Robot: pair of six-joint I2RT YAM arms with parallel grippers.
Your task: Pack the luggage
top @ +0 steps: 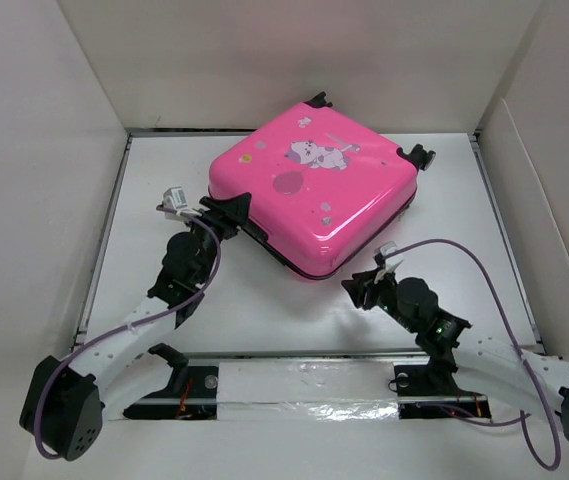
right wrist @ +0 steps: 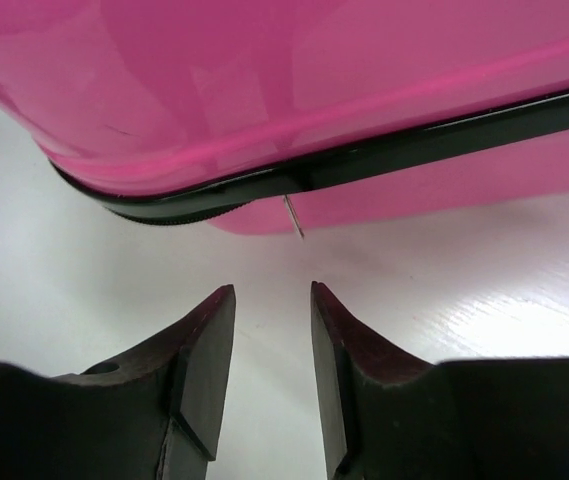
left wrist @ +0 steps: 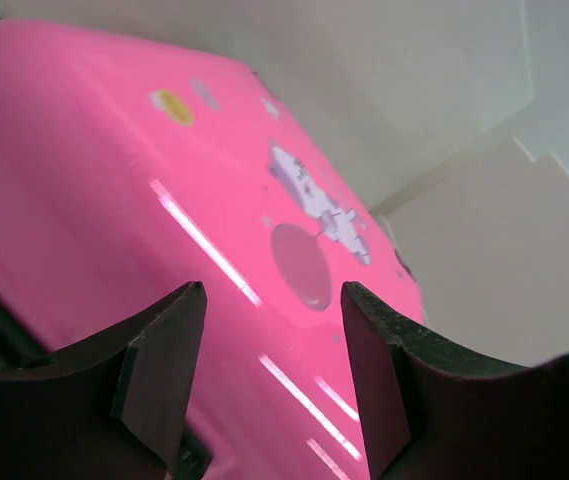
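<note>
From above, one glossy hot-pink hard-shell luggage (top: 314,190), squarish with rounded corners, lies shut and flat at the far middle of the white bench (top: 264,320). The left pincer (top: 232,208) sits at its left corner, the right pincer (top: 362,285) just off its near corner.

Left wrist: two dark fingers (left wrist: 154,370) spread, pinching nothing, with the cartoon-printed shell beyond.

Right wrist: partly spread, empty, near the black seam (right wrist: 384,160).
</note>
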